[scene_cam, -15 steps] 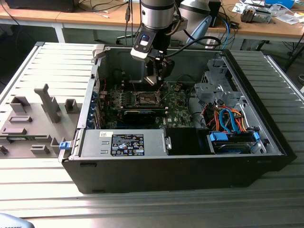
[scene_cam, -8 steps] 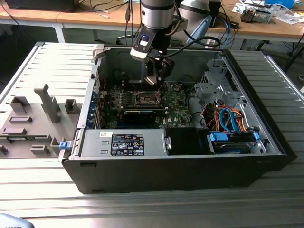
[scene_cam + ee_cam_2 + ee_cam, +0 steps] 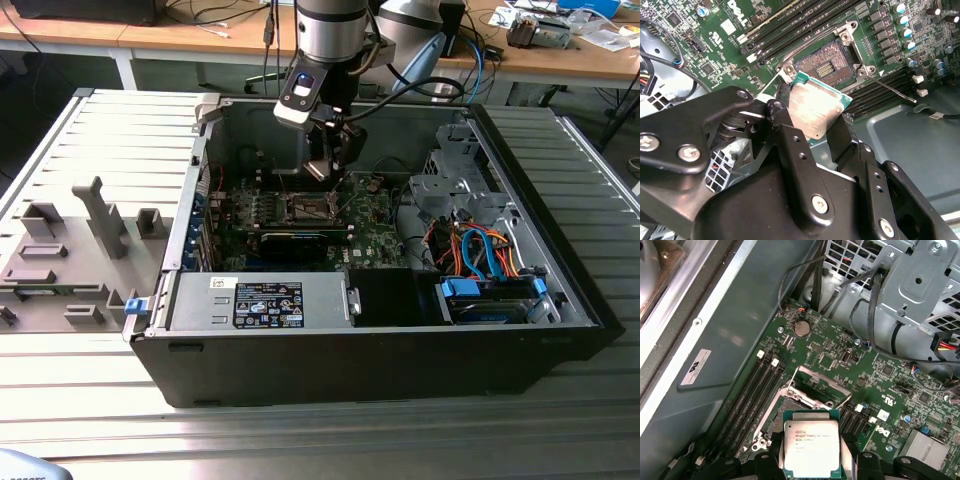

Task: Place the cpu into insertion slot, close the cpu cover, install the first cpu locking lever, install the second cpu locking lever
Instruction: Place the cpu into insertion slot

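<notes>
Silver cpu point(image 3: 812, 445) clamped in tool point(image 3: 812, 460) — over insertion slot point(image 3: 827, 60) | cpu cover point(image 3: 825, 378) raised | empty memory slots point(image 3: 752, 390) beside

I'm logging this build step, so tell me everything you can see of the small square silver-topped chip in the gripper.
The cpu is a small flat square chip with a pale silver-grey metal top bearing faint print and a green board edge showing around it. The gripper clamps it by two opposite edges between black fingers, top face towards both wrist cameras. It hangs clear of the green board, close to the open dark square insertion slot, and is not seated. Nothing else touches it.
</notes>
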Robot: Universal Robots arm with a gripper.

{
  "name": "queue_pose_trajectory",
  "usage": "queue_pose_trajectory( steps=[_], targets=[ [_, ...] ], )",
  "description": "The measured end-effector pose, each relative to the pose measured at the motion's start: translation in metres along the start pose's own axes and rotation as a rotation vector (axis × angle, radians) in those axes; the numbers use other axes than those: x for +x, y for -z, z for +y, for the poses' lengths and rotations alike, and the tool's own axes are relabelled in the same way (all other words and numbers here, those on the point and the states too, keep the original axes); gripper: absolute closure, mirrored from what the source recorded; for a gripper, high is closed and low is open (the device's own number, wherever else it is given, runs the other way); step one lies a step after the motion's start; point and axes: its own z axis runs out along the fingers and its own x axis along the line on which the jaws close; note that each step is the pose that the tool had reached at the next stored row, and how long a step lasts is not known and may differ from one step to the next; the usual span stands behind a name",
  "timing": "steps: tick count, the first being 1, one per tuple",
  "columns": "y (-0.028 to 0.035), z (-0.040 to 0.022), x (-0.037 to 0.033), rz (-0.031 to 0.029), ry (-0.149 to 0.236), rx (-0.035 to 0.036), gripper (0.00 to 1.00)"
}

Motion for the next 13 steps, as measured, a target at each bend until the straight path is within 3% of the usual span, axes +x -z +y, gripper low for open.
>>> queue_pose_trajectory(
  steps=[13],
  targets=[
    [-0.0008, -0.0001, 0.0000, -0.0044, -0.016, 0.0022, 0.46]
  ],
)
